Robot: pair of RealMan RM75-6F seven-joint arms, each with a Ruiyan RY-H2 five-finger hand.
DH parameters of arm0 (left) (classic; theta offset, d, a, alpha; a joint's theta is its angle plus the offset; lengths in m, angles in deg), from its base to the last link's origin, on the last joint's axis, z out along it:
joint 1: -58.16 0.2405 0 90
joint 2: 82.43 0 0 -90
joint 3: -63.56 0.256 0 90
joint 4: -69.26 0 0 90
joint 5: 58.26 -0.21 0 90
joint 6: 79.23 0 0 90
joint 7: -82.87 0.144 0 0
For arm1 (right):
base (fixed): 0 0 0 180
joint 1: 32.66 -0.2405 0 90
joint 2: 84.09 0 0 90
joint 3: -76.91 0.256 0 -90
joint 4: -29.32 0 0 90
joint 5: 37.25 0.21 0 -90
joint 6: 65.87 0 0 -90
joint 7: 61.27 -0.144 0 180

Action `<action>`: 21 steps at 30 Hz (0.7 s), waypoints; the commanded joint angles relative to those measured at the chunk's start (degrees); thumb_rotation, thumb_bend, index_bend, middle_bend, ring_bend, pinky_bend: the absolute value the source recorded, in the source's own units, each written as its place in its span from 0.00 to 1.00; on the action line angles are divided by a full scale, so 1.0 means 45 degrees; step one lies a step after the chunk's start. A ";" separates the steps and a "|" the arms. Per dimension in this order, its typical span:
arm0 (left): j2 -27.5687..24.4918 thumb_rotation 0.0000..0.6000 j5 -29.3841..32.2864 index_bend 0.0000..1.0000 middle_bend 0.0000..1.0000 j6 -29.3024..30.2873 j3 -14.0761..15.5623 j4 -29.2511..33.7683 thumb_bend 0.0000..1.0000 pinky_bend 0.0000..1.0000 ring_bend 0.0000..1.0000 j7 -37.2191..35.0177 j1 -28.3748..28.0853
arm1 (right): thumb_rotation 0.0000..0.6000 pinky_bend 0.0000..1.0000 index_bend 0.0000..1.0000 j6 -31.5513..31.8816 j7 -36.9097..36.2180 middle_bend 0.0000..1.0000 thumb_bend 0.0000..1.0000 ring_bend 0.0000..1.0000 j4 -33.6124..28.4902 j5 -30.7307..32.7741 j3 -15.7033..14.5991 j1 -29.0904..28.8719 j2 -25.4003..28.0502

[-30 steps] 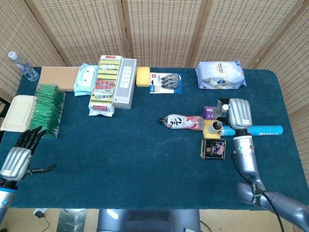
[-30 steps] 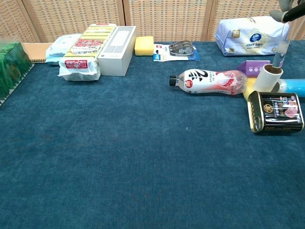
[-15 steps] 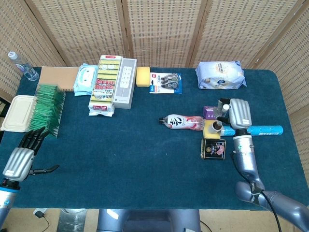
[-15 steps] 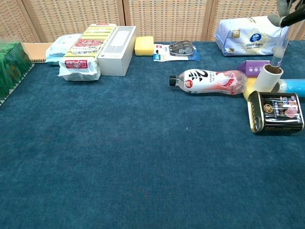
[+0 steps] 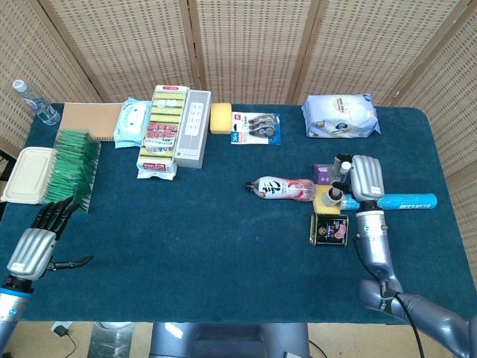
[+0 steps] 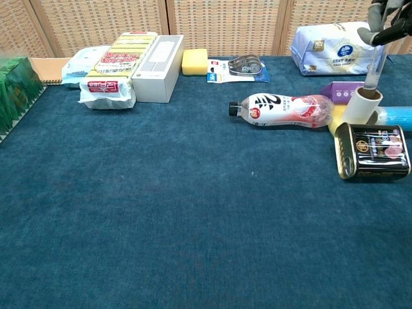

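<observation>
Woven wicker screens back a table covered in dark blue cloth. The right hand hangs over a cream cardboard roll beside a black rectangular tin and a pink-labelled plastic bottle, pinching a thin clear rod dipping into the roll. The left hand rests at the near edge, fingers spread, empty.

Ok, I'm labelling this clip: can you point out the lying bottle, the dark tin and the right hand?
bottle (image 6: 283, 109), chest view, on its label.
dark tin (image 6: 374, 151), chest view, on its printed top face.
right hand (image 5: 367, 177), head view, on the back of the hand.
</observation>
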 commanded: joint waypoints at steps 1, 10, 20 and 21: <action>0.0017 0.61 0.0001 0.00 0.00 -0.0027 0.0020 -0.0024 0.00 0.03 0.00 0.0009 -0.0001 | 1.00 1.00 0.78 0.0280 -0.0172 0.96 0.48 1.00 0.0344 -0.0175 -0.0032 0.0073 -0.0239; 0.0036 0.62 -0.0003 0.00 0.00 -0.0007 0.0011 -0.0046 0.00 0.03 0.00 -0.0035 -0.0005 | 1.00 1.00 0.78 0.0161 -0.0779 0.96 0.46 1.00 0.1262 -0.0375 -0.0177 0.0103 -0.0761; 0.0036 0.62 0.0031 0.00 0.00 -0.0040 0.0003 -0.0035 0.00 0.03 0.00 0.0009 -0.0013 | 1.00 1.00 0.78 0.0122 -0.1622 0.95 0.46 1.00 0.2087 -0.0585 -0.0201 0.0123 -0.1263; 0.0034 0.62 0.0038 0.00 0.00 -0.0040 -0.0001 -0.0041 0.00 0.03 0.00 0.0008 -0.0013 | 1.00 1.00 0.78 0.0103 -0.1677 0.95 0.45 1.00 0.2174 -0.0578 -0.0192 0.0117 -0.1323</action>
